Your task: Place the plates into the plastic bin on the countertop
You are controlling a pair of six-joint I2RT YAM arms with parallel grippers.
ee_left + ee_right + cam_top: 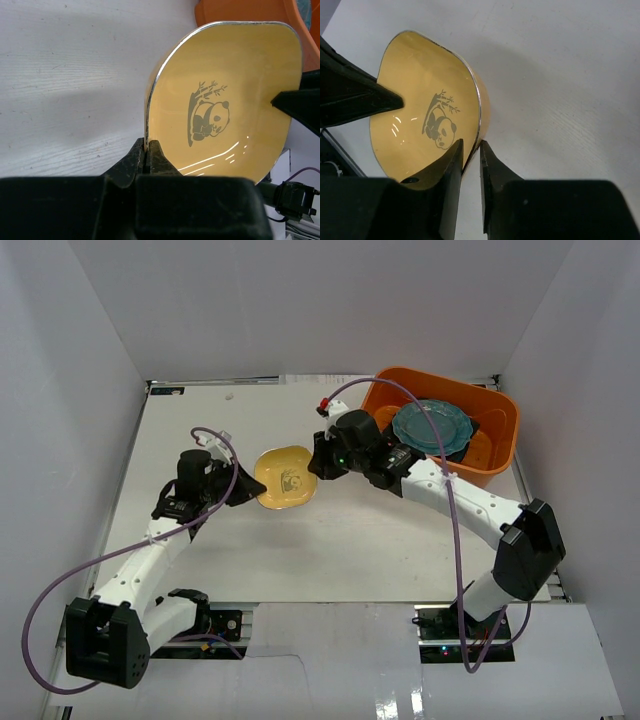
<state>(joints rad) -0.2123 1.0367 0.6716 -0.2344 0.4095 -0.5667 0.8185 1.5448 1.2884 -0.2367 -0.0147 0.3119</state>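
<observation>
The yellow plate (285, 478) with a panda print hangs above the white countertop (350, 550), between both grippers. My left gripper (255, 487) is shut on its left rim; in the left wrist view (146, 147) the jaws pinch the plate's (225, 100) edge. My right gripper (315, 465) is at the opposite rim. In the right wrist view (471, 147) its jaws straddle the plate's (420, 110) edge with a gap, not clamped. The orange plastic bin (503, 410) stands at the far right and holds a teal round scalloped plate (432, 427).
White walls enclose the countertop on the left, back and right. The bin's corner shows in the left wrist view (240, 12), just beyond the plate. Cables loop over both arms.
</observation>
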